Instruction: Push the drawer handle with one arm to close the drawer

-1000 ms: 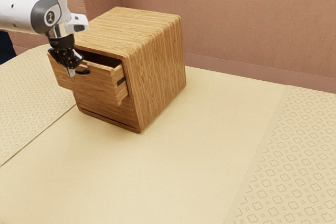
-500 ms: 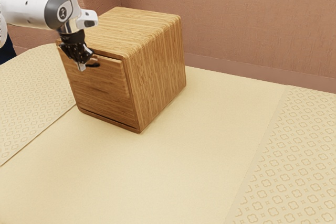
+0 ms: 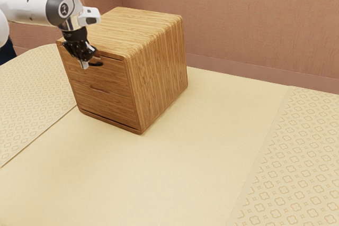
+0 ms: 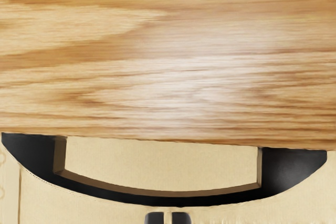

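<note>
While the end effector (image 3: pixel 84 65) holds its fingertips together, handle (image 3: pixel 96 64) beside, wall (image 3: pixel 243 19) behind cabinet (image 3: pixel 159 67)

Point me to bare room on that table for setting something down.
The widest is the plain cream surface between the cabinet and the patterned strip at the exterior view's right. The cabinet's top has room toward the wall. It is crowded at the upper drawer's handle, where the gripper is.
</note>
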Robot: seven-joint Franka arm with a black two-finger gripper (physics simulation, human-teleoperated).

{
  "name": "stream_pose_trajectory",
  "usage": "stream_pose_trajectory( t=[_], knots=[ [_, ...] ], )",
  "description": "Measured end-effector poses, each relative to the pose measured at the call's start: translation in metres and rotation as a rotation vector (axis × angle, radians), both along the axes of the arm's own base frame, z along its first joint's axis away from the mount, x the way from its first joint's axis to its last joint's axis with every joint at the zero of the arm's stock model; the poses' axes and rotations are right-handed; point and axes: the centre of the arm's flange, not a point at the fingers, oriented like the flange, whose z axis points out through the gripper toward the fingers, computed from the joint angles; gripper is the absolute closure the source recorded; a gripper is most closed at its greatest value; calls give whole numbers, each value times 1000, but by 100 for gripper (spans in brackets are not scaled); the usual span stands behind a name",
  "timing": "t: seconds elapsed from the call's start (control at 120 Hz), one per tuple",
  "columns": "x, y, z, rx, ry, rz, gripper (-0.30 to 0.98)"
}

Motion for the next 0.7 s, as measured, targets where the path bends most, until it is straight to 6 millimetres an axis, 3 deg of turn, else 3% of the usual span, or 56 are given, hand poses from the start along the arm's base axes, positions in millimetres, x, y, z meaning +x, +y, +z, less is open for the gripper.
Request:
stream_pose_trajectory(
  t=[0.117,0.267,0.375,0.483,0.7],
  knots=[
    [-42,-2,12,-13,12,3,75],
    [-86,-15,19,-8,31,0,41],
    [-112,-32,34,-6,28,-11,25],
    [-116,-49,65,-26,-10,-22,15],
    [-109,-94,109,-37,-59,-81,5]
  ],
)
